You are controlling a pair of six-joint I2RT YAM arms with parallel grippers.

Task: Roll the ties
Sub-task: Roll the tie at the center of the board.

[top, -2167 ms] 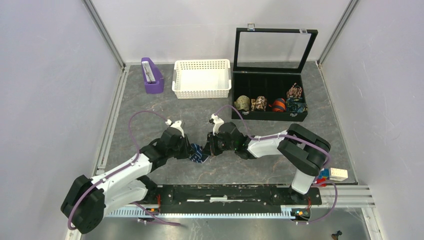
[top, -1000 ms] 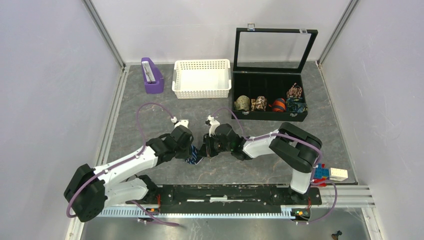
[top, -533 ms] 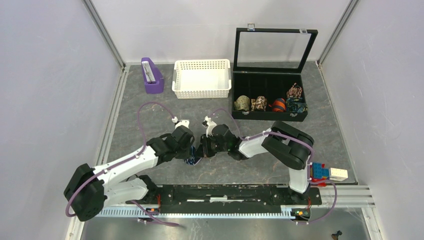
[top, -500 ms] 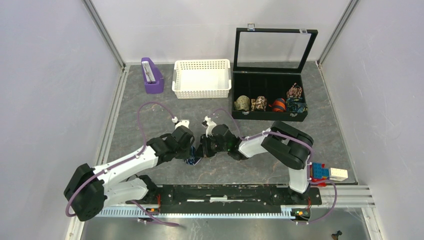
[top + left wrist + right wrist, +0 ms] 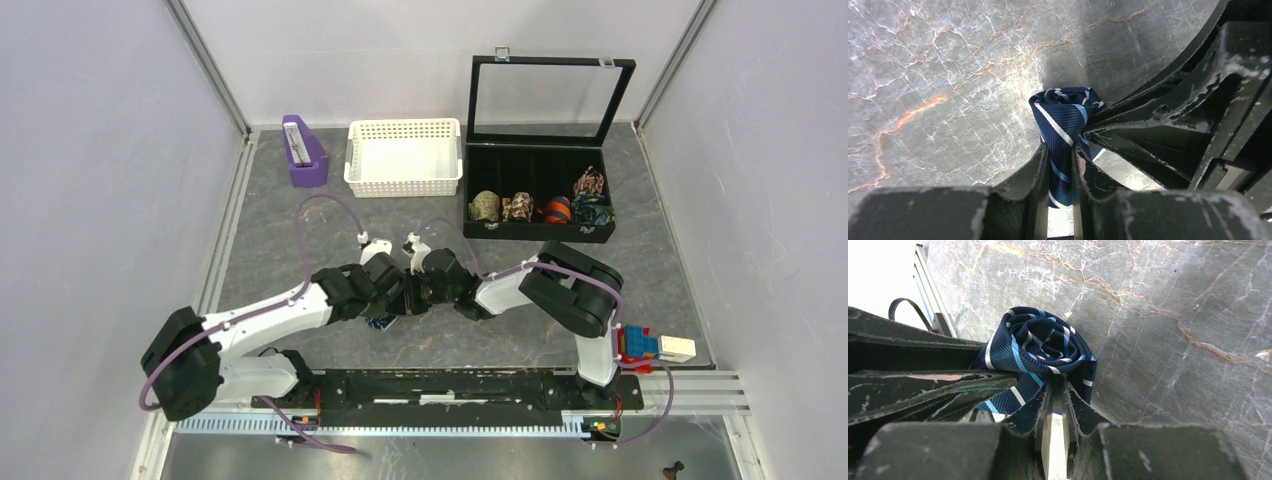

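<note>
**Left wrist view.** The navy necktie (image 5: 1060,116), with thin diagonal light-blue and white stripes, is seen gathered into a small loose coil just above the grey marbled tabletop (image 5: 938,75); contact with the surface cannot be confirmed. A flat tail of the fabric runs lengthwise from the coil straight back between the fingers of the left gripper (image 5: 1060,151). These are drawn almost together and pinch that tail. The opposing gripper's dark fingers enter from the right and meet the coil.

**Right wrist view.** The spiral end face of the coil is turned toward the camera, so the winding axis points roughly up along the fingers. The right gripper (image 5: 1055,386) is closed to a narrow slit, and the coil's near edge is clamped at its tips.

**Top view.** The two grippers are shown tip to tip near the middle of the table, with the necktie between and just below them. Well apart, along the far edge, are a purple holder (image 5: 304,152), a white slotted basket (image 5: 403,157) and an open black display case (image 5: 535,233) with patterned rolls (image 5: 517,207) in its front row.
</note>
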